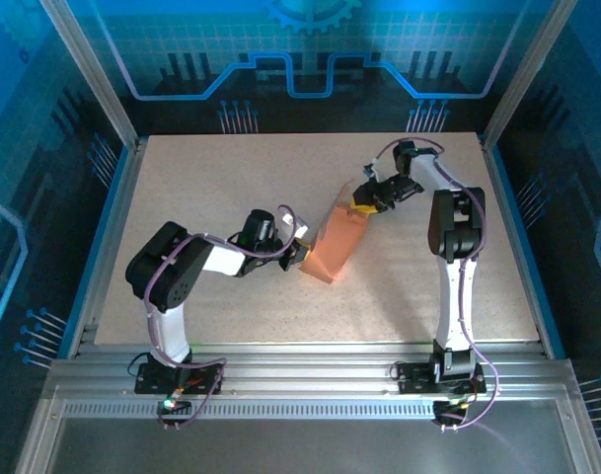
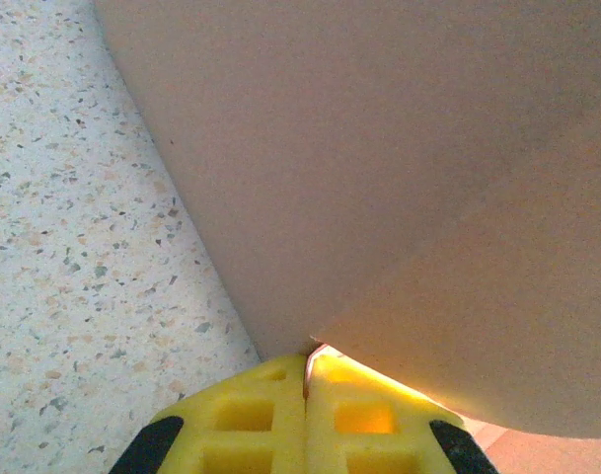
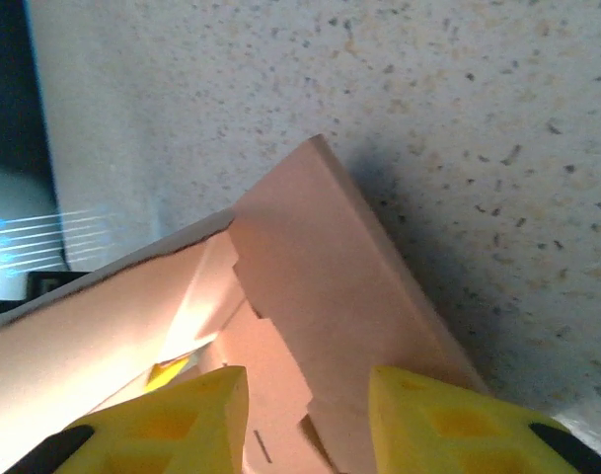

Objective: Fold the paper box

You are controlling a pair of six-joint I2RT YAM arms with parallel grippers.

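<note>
Paper box (image 1: 338, 242) sits near the middle of the speckled worktop (image 1: 211, 178). It is partly folded, standing up off the surface and leaning, between the two arms.

Left tool (image 1: 300, 254) is at the box's lower left edge. Seen from the left wrist, its yellow fingers (image 2: 251, 415) are pressed together, with a thin lip of cardboard caught at the tips. A broad plain panel rises just above them.

Right tool (image 1: 367, 204) is at the box's far upper end. Seen from the right wrist, its fingers (image 3: 182, 420) are spread apart and straddle a pink panel with notched flap edges. There are gaps on both sides and it has no hold on the card. The panel's corner points out over bare worktop.
</note>
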